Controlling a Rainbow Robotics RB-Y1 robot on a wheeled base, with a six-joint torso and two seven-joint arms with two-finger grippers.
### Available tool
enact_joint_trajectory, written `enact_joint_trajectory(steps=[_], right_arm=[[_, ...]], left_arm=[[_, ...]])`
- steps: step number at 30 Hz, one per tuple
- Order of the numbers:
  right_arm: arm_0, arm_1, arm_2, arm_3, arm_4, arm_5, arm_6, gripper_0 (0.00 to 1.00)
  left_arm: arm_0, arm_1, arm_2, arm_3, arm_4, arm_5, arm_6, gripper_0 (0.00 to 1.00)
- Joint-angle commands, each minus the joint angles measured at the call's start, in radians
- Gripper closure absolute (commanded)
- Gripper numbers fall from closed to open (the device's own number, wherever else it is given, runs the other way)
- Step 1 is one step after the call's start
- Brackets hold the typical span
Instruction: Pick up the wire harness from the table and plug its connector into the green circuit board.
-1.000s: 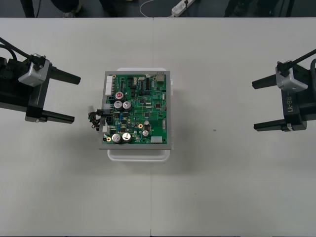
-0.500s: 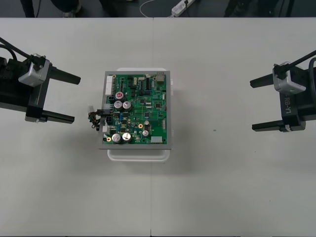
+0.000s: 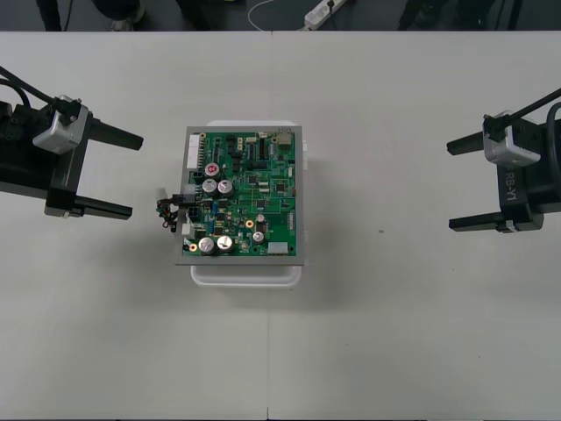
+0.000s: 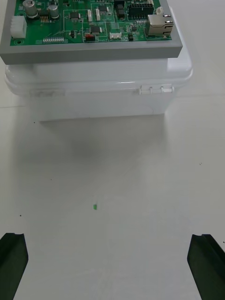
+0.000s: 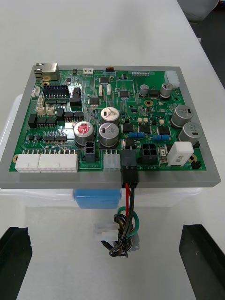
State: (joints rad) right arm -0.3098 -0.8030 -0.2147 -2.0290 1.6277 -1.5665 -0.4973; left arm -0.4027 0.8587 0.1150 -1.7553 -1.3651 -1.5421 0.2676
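The green circuit board (image 3: 245, 195) rests on its white base (image 3: 247, 274) mid-table. The harness's black plug (image 5: 129, 170) sits in a connector at the board's left edge, also seen as the plug (image 3: 180, 199). Its red, black and green wires (image 5: 125, 218) hang down to the metal socket (image 5: 123, 247) on the table beside the base. My left gripper (image 3: 118, 174) stands open left of the board, a hand's width from the harness; its fingers (image 5: 14, 255) stop short of the wires. My right gripper (image 3: 469, 184) is open far to the right, fingers (image 4: 206, 265) wide apart.
A tiny green speck (image 4: 95, 206) lies on the table between the right gripper and the base. A power strip and cable (image 3: 320, 12) lie on the dark floor beyond the far edge. Bare table lies in front of the board.
The right gripper has barely moved. The left gripper, board and harness have not moved.
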Motion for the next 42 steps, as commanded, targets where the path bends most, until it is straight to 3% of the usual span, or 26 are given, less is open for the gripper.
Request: enact_joint_trajectory(steps=[1, 42], right_arm=[[0.009, 0.005, -0.022, -0.028, 0.011, -0.004, -0.046, 0.0], [0.009, 0.005, -0.025, -0.028, 0.006, -0.004, -0.047, 0.0]], left_arm=[[-0.002, 0.042, -0.003, -0.03, 0.015, -0.029, 0.016, 0.07], [-0.002, 0.042, -0.003, -0.03, 0.015, -0.029, 0.016, 0.07]])
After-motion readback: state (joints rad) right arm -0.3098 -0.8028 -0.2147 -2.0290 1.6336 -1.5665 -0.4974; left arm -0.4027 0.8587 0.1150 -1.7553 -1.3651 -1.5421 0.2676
